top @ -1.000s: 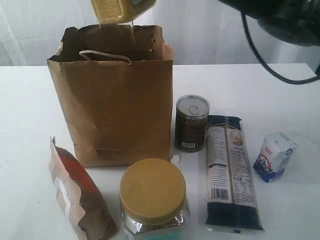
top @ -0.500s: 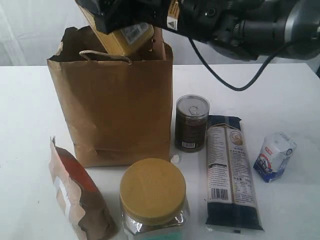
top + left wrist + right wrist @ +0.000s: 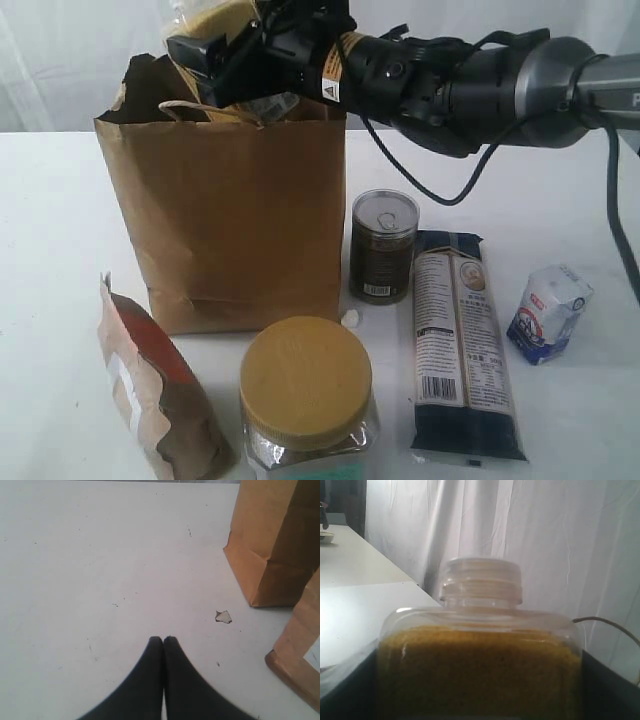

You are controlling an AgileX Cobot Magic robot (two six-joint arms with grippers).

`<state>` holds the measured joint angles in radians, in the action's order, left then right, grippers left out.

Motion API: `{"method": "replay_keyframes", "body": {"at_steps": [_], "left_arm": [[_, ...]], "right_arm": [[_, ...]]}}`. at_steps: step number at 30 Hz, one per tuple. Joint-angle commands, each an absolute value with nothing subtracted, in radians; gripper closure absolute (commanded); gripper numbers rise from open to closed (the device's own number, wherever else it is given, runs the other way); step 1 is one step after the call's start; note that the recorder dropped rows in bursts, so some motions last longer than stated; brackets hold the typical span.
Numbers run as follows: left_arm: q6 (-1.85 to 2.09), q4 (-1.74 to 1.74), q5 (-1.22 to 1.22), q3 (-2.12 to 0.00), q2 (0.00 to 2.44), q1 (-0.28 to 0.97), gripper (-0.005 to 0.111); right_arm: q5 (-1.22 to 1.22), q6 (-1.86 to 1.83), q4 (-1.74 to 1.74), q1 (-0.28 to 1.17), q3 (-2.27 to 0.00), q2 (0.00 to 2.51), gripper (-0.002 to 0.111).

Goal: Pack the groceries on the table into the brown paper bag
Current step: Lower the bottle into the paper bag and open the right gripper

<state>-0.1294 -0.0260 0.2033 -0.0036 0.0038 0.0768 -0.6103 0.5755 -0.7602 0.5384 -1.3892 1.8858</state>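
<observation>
Your right gripper (image 3: 215,62) dropped, gripping the white-capped yellow bottle (image 3: 480,670) at the tall brown paper bag (image 3: 230,220) mouth. Let go inside next. Left gripper (image 3: 163,640) is pinched shut.

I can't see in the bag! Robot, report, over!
Right end effector shut on bottle, at bag mouth. Left end effector shut, empty, over table. Twine handle close beneath.

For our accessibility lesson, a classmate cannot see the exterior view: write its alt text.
The right claw holds a yellow bottle at the mouth of an upright brown paper bag on a white table. Near the bag sit a metal can, gold-lidded jar, brown-red pouch, dark-blue packet and small carton.
</observation>
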Motion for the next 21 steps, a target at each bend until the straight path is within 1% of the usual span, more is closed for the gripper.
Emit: {"method": "replay_keyframes", "body": {"at_steps": [1, 4, 9, 11, 15, 17, 21], "left_arm": [[-0.13, -0.033, 0.201, 0.0, 0.0, 0.083, 0.107], [-0.13, -0.033, 0.201, 0.0, 0.0, 0.083, 0.107], [-0.13, -0.033, 0.201, 0.0, 0.0, 0.083, 0.107], [-0.13, -0.033, 0.201, 0.0, 0.0, 0.083, 0.107], [-0.13, -0.033, 0.201, 0.0, 0.0, 0.083, 0.107], [-0.13, -0.033, 0.201, 0.0, 0.0, 0.083, 0.107], [-0.13, -0.033, 0.201, 0.0, 0.0, 0.083, 0.107]], "right_arm": [[-0.667, 0.567, -0.72, 0.539, -1.408, 1.865, 0.107], [-0.624, 0.567, -0.722, 0.539, -1.408, 1.865, 0.1], [-0.595, 0.571, -0.764, 0.539, -1.408, 1.865, 0.084], [-0.599, 0.586, -0.763, 0.539, -1.408, 1.865, 0.081], [-0.593, 0.59, -0.763, 0.539, -1.408, 1.865, 0.079], [-0.582, 0.59, -0.763, 0.539, -1.408, 1.865, 0.072], [-0.565, 0.59, -0.763, 0.539, -1.408, 1.865, 0.05]]}}
